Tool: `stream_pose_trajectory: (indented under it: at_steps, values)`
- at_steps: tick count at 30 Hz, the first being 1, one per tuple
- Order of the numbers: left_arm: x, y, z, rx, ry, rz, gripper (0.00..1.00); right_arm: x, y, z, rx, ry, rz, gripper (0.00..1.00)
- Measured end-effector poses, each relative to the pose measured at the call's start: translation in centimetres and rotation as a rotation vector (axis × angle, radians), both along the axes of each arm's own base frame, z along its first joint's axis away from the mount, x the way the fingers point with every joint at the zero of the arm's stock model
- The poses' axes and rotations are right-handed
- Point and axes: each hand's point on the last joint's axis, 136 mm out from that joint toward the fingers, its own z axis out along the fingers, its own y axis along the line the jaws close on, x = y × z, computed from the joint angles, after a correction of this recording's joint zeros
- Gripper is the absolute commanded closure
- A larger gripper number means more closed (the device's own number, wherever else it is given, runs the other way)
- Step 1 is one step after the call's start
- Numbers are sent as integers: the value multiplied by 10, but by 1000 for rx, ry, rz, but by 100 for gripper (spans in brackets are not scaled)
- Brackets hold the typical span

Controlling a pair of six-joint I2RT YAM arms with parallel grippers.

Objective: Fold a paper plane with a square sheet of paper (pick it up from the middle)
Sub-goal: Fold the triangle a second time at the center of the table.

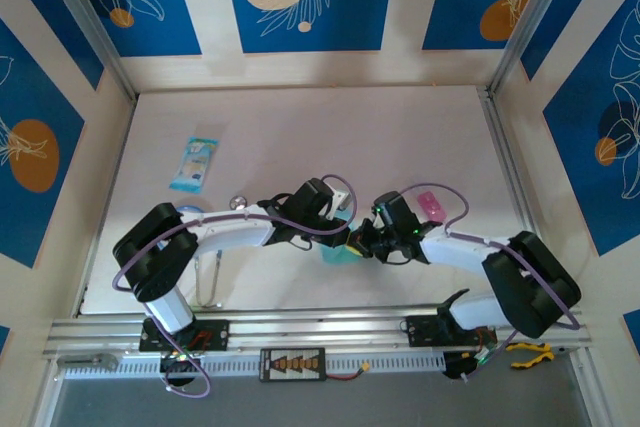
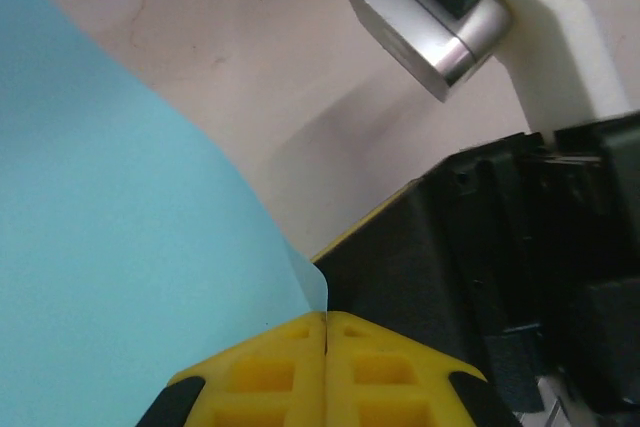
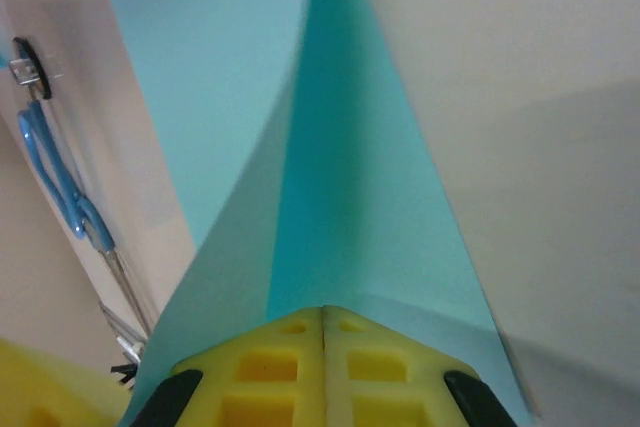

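Your left tool (image 2: pixel 327 352) and right tool (image 3: pixel 323 347) both clench the paper (image 3: pixel 340 197), left only at its corner, so tug and you'll tear it.

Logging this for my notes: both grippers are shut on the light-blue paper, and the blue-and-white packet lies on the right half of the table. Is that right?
Not quite. The blue-and-white packet lies on the left half of the table, as the top external view shows. The rest holds: the left gripper and the right gripper are both shut on the light-blue paper.
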Motion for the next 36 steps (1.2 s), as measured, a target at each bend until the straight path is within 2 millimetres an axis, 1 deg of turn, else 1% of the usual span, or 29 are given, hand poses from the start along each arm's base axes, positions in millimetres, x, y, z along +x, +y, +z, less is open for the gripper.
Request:
stream_pose_trajectory:
  at_steps: [5,6,14,24,30,36]
  values:
    - [1,1,-1,1,2,5,100,-6,-9,-18,-69,52,-7,99]
    - [2,2,-2,2,5,9,100,-6,-10,-19,-73,51,-3,99]
    - [16,22,-15,14,35,81,100,-4,-11,-19,-86,42,25,99]
    - [14,26,-20,13,47,74,100,-1,-9,-18,-103,56,36,99]
    - [17,37,-28,59,36,86,100,-4,-5,-19,-112,74,27,99]
    - [21,47,-34,102,15,91,100,-8,2,-19,-113,101,-20,99]
